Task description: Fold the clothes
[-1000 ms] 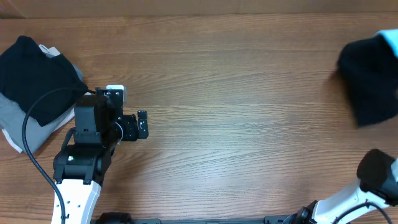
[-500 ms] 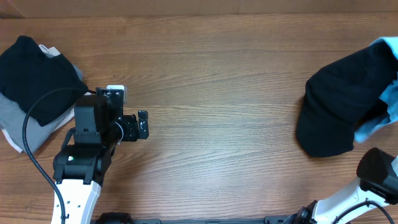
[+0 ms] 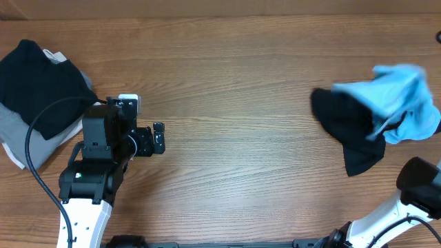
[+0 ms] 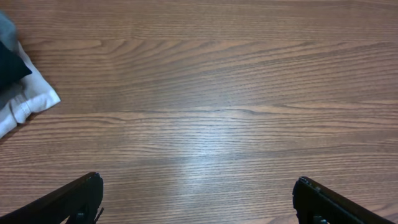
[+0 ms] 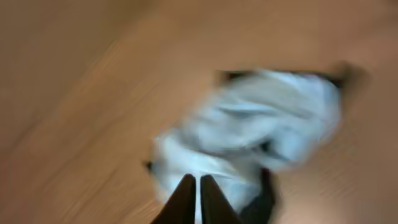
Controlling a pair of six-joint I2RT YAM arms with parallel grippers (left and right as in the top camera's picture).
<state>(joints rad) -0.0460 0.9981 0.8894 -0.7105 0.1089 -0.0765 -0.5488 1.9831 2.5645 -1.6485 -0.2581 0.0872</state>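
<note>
**Light blue T-shirt (image 3: 406,103) crumpled at frame right**

In the overhead view the shirt lies partly over a black garment (image 3: 344,131). A stack of black, grey and white clothes (image 3: 38,89) sits at upper left. The left gripper (image 4: 199,199) has its fingers spread wide and holds nothing. The right gripper (image 5: 198,190) has its fingers pressed together; the view is blurred, so any grip on cloth cannot be told.

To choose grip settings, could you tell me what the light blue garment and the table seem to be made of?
Light blue garment: soft matte fabric, probably knit cotton, since it bunches in loose folds; blurred here. Table: wood or wood-look laminate, with a faint sheen over visible grain.
</note>
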